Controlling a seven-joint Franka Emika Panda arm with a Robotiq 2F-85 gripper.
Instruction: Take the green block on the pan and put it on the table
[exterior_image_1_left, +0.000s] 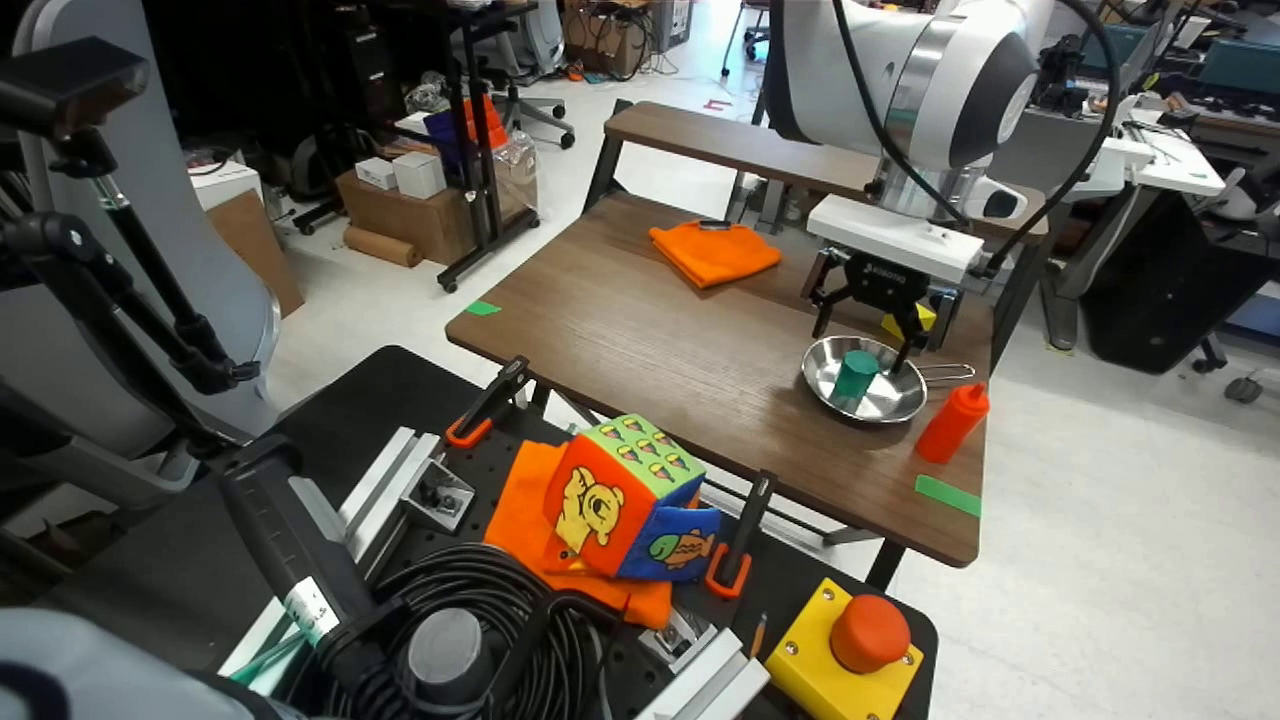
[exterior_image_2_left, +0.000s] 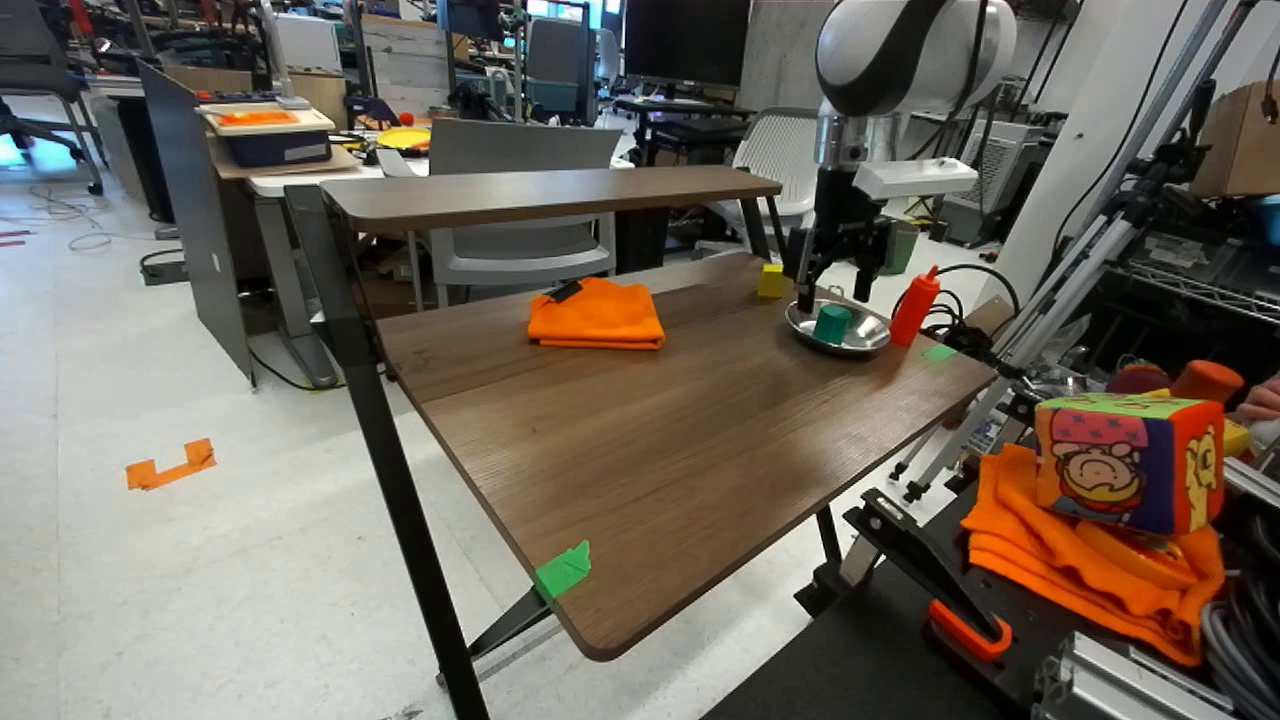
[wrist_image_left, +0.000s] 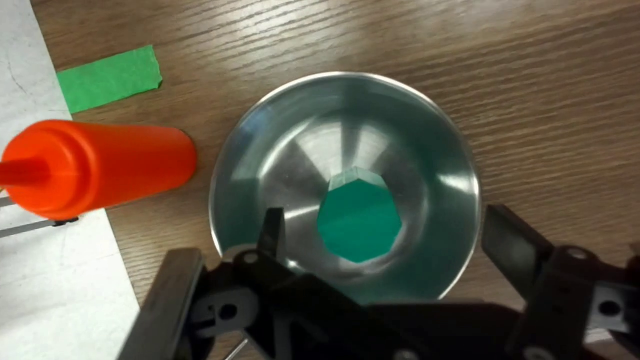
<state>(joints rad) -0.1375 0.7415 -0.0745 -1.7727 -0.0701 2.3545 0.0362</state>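
Green block (wrist_image_left: 359, 220) is sitting upright in the pan (wrist_image_left: 280, 165). The gripper (wrist_image_left: 386, 225) is above the pan, jaws spread wide, nothing in them. In the wrist view the block looks below and between the fingers (wrist_image_left: 273, 231), closer to the one inside the pan's rim, so I'd probably center up before dropping.

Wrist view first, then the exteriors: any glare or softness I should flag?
Wrist view: bright glints on the metal frying pan, strong sheen on the wood-grain tabletop toward the picture's top, dark jaws somewhat soft-edged, outline of the green block clear; both exterior views: fainter sheen on the tabletop; in an exterior view, the floor at right very pale, near washed out.
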